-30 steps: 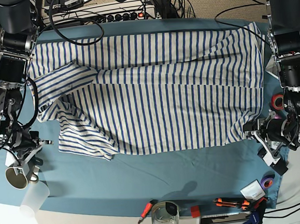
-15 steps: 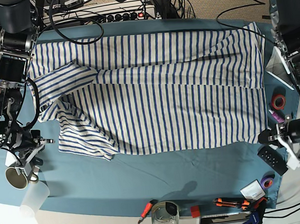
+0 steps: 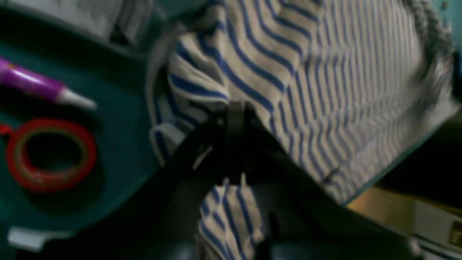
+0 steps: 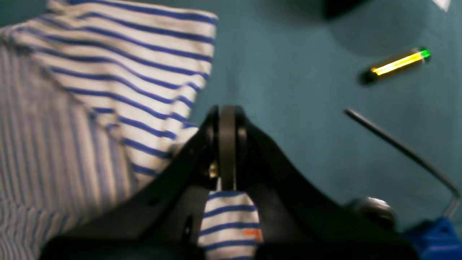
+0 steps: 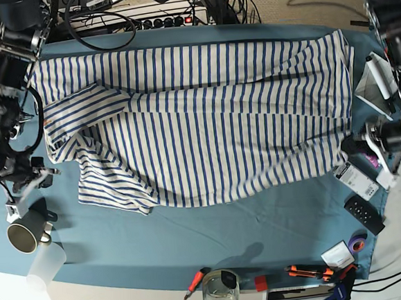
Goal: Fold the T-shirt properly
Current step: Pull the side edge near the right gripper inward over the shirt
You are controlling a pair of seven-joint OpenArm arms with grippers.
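The T-shirt (image 5: pixel 205 122) lies only partly folded across the frame's upper middle, with the left gripper (image 3: pixel 234 108) clamped on its cloth and the right gripper (image 4: pixel 227 112) shut and empty, so most folds remain.

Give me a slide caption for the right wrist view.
Shut right end effector held empty above the striped T-shirt and the teal table cloth.

Black, seemingly matte jaws, dark arms

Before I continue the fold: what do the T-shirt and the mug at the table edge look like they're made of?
T-shirt: soft matte cloth, likely cotton knit; it drapes and creases, with a ribbed-looking edge in the left wrist view. Mug: rigid and dark with a pale inside; probably ceramic or enamelled metal, unclear.
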